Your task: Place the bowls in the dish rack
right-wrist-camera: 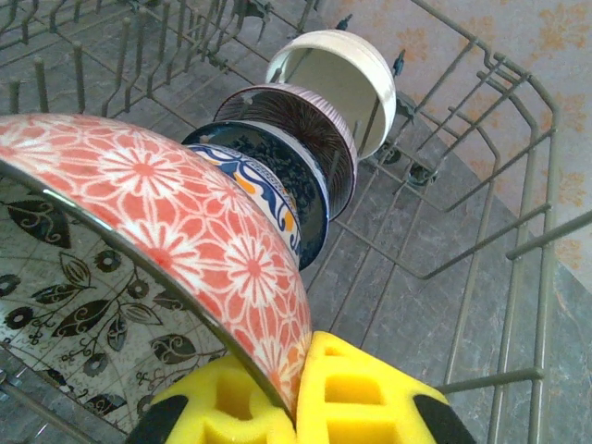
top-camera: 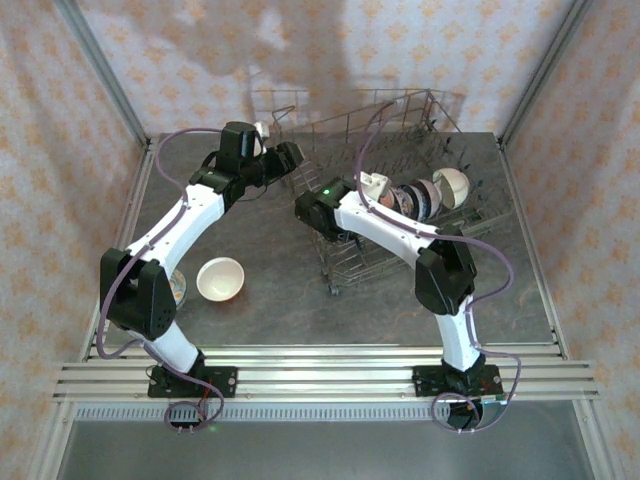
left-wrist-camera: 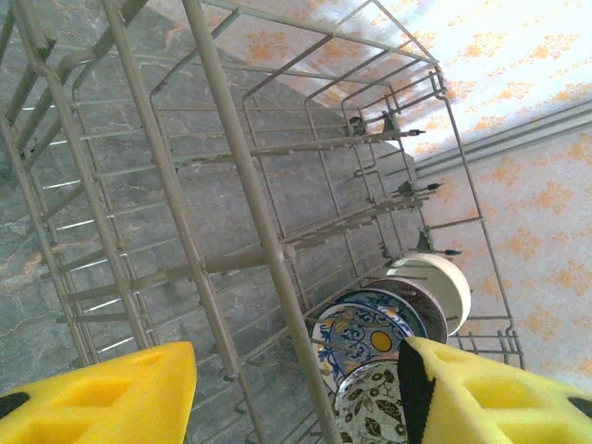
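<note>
Dish rack (top-camera: 345,262) at the table's (top-camera: 270,300) back, slightly right of centre; holds a row of bowls (top-camera: 430,192) on edge. Right gripper (right-wrist-camera: 296,398) inside the rack, clamped tight on the rim of a red-flowered bowl (right-wrist-camera: 166,203) beside that row. Left gripper (left-wrist-camera: 296,393) at the rack's left wall, fingers (left-wrist-camera: 102,398) apart, gripping nothing. White bowl (top-camera: 221,278) upright on the table, near the left arm (top-camera: 170,230).
</note>
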Robot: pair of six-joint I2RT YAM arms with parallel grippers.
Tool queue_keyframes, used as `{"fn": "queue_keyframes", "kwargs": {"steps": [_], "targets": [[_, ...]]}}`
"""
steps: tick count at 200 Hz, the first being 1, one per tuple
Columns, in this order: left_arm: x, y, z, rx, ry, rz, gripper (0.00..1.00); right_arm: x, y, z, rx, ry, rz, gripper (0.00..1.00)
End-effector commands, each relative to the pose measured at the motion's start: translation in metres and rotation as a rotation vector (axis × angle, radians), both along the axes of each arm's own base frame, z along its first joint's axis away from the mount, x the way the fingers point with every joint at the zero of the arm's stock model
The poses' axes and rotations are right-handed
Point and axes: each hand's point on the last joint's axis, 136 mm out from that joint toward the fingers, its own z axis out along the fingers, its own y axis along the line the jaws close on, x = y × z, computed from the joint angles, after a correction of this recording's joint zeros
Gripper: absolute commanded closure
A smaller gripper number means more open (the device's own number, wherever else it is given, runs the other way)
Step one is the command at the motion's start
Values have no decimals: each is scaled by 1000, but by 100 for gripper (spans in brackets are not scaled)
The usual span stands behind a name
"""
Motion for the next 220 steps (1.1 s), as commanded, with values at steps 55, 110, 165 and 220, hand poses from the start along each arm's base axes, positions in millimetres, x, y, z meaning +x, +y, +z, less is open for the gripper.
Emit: {"fn": "queue_keyframes", "kwargs": {"steps": [55,110,165,220], "targets": [[0,-5,-6,-11,36,-25,40,-29,-53,-10,-224,157,-110,100],[-1,-7,-10,-17,47,-35,41,-33,-55,-22,-236,166,-136,100],[-2,-8,-13,-25,52,-36,41,-33,-57,-36,-268,196,-151,100],[-2,-10,-16,-30,62,-49,41,-21,-51,-20,-267,160,-103,100]]}}
